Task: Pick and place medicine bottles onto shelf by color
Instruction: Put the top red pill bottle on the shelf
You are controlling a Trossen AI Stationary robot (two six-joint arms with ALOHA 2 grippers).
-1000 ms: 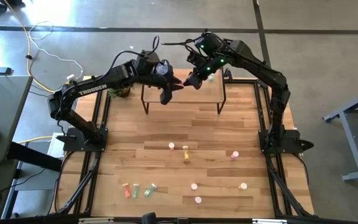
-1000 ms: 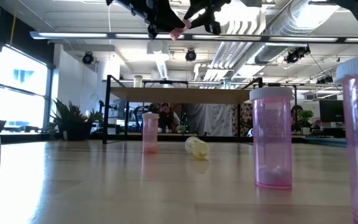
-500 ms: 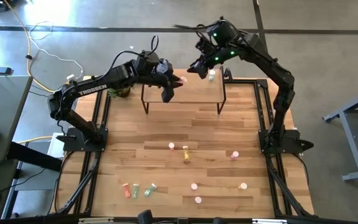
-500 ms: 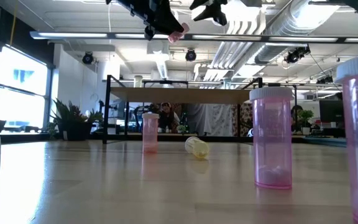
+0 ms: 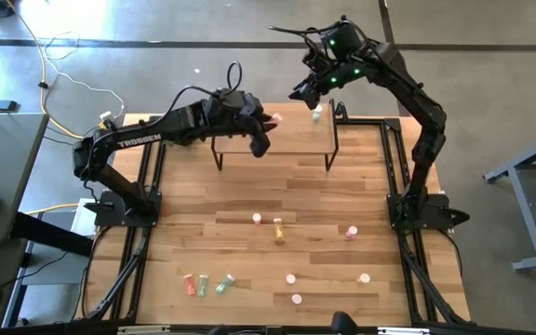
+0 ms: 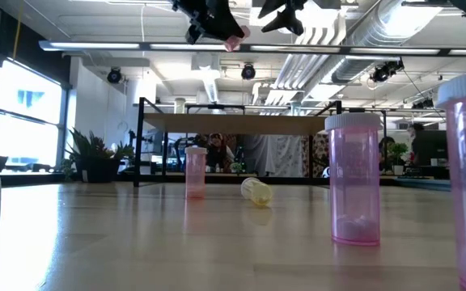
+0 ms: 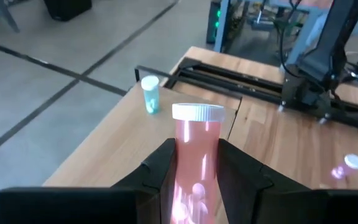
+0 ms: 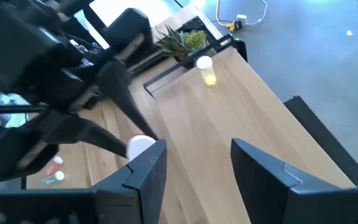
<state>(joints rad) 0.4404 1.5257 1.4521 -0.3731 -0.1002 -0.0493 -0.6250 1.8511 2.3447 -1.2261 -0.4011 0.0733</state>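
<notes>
Above the small raised shelf (image 5: 277,135) with its light wood top and thin black metal legs, your left gripper (image 5: 270,121) holds a translucent pink medicine bottle (image 7: 196,158) with a white cap, its two dark fingers (image 7: 160,171) clamped on either side of the bottle's body. The high view puts that bottle over the shelf's middle, cap pointing toward the right arm.

Your right gripper (image 5: 301,90) hangs in the air past the shelf's far right corner, its fingers (image 8: 260,165) spread apart with nothing between them.

On the shelf top, a pale green bottle (image 5: 317,114) with a white cap stands upright near the far right edge, and a yellow bottle (image 8: 206,70) stands at the opposite end, beside a spiky green plant (image 8: 182,41).

Down on the slatted wooden tabletop (image 5: 249,195), more small bottles lie scattered: a pink one (image 5: 256,220) and a yellow one (image 5: 278,232) near the centre, another pink one (image 5: 351,232) to the right, a cluster of orange and green ones (image 5: 206,283) toward the front left, and three pink ones (image 5: 297,299) along the front. From the low view, one pink bottle (image 6: 195,171) stands upright and a yellow one (image 6: 256,191) lies on its side just beside it.
</notes>
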